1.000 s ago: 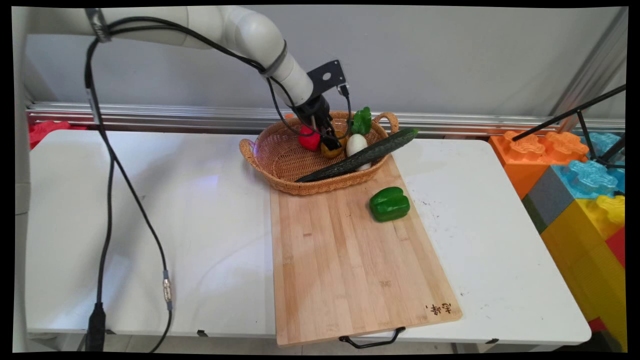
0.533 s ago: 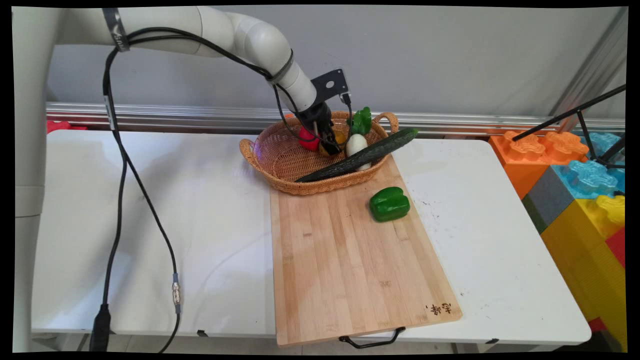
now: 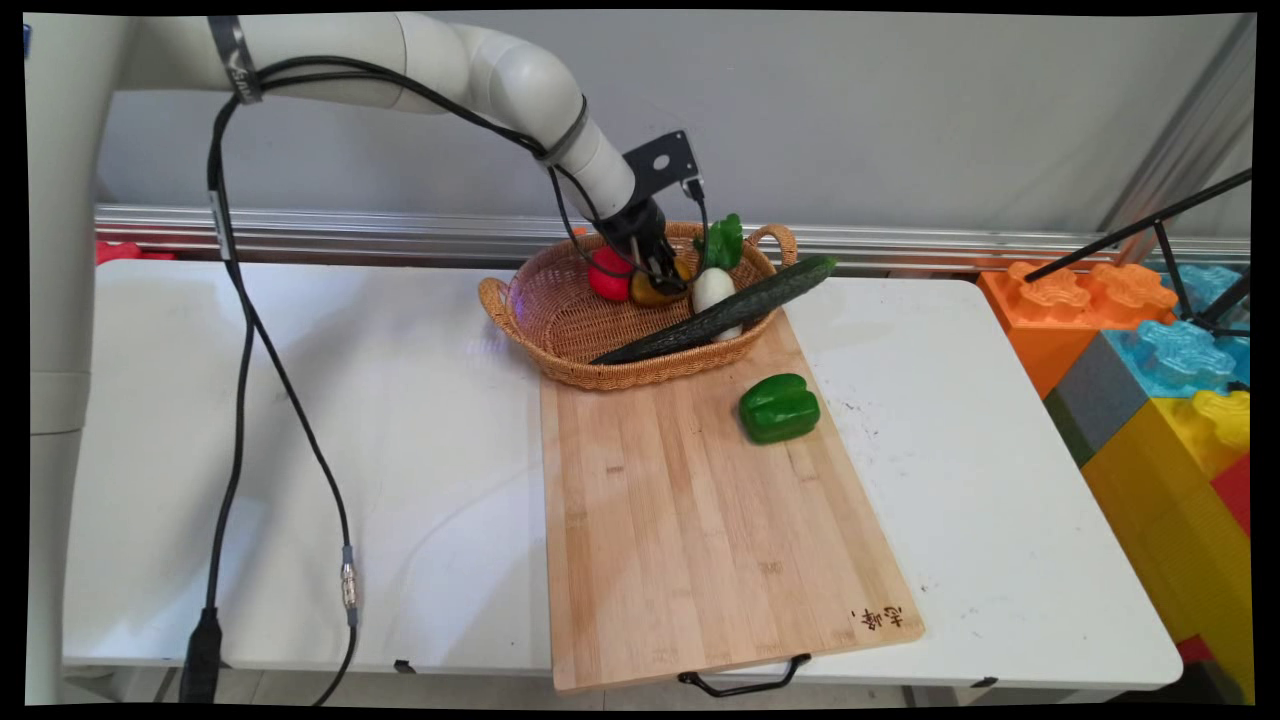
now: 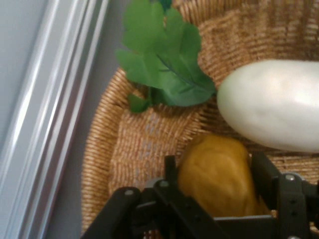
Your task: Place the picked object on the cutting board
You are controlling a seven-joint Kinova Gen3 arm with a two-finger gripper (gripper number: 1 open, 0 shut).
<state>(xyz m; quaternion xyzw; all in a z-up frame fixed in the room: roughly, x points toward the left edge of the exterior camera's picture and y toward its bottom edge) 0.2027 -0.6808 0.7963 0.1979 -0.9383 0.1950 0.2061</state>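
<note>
A white table [image 3: 400,420] stands against a grey wall, with a silver rail running along its far edge. A long wooden cutting board [image 3: 690,520] lies on the table, and a wicker basket [image 3: 560,320] with two handles sits at the board's far end, partly on it.

The gripper [image 3: 662,283] reaches down into the basket from the upper left. In the hand view its two black fingers [image 4: 264,172] stand on either side of a yellow-orange vegetable [image 4: 217,174], closed in against its flanks so that it fills the gap between them; the gripper [image 4: 214,181] has it clamped. The vegetable is rounded and lumpy, with a matte, slightly wrinkled skin, and it sits low inside the basket near the far rim. In the main view it shows as a dark yellow lump [image 3: 655,292] just under the fingers.

A red vegetable [image 3: 608,279] lies touching it on the left. On the right is a white radish [image 3: 712,290] with green leaves [image 3: 724,242]; in the hand view the radish [image 4: 271,104] is a smooth pale oval just beside the held piece, its leaves [image 4: 162,62] spread against the basket wall [image 4: 107,149]. A long dark cucumber [image 3: 720,310] rests slantwise across the basket, one end sticking out over the right rim. A green bell pepper [image 3: 779,408] lies on the cutting board, apart from the basket.
</note>
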